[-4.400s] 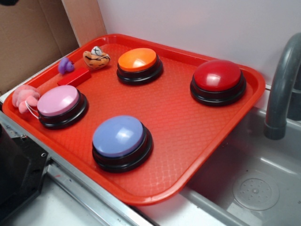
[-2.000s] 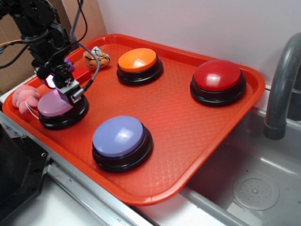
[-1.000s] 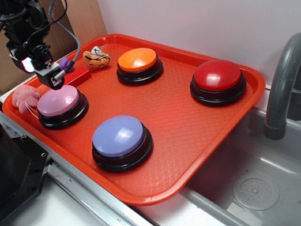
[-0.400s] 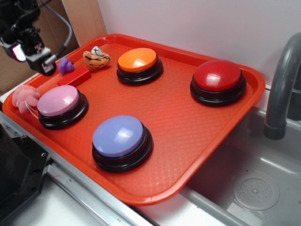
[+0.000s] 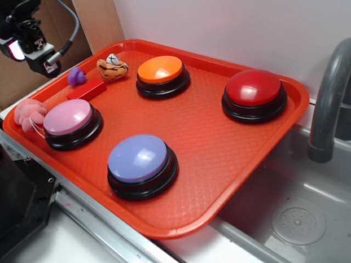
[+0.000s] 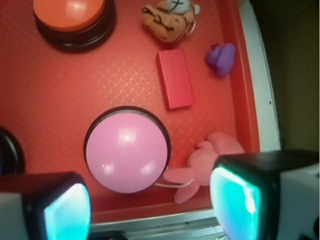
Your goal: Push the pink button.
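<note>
The pink button (image 5: 68, 116) is seen near the front left corner of the red tray (image 5: 219, 159), with nothing touching it. The tool (image 6: 150, 202) is held above the tray's left edge, well clear of the dome; its fingers (image 6: 239, 197) are spread apart and nothing is held between them. A pink plush toy (image 5: 28, 113) lies just beside the button at the tray's rim. A red block (image 6: 175, 78) lies just behind the button.
</note>
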Controlling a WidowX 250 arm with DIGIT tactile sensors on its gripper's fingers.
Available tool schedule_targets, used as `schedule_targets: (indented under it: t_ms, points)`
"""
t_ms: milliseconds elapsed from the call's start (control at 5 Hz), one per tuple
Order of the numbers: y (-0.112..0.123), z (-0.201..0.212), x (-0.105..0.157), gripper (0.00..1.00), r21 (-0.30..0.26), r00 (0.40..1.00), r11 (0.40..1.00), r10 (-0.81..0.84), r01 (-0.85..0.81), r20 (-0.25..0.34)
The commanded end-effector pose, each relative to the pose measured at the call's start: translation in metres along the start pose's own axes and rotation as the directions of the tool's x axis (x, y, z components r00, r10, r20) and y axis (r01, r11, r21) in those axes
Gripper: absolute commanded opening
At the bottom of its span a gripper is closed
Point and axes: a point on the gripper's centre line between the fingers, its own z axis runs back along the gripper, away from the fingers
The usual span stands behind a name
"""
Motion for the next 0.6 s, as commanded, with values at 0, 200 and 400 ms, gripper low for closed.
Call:
schedule_targets:
  t_ms: [0,200,400]
  points:
    - [0.008,0.024,0.009,1.00,0.023,0.998,0.999,0.025,-0.027,0.054]
    - [0.012,0.033,0.006,1.00,0.024,0.997,0.998,0.050,-0.051,0.060]
    - [0.014,0.042,0.003,1.00,0.016,0.995,0.998,0.066,-0.068,0.077]
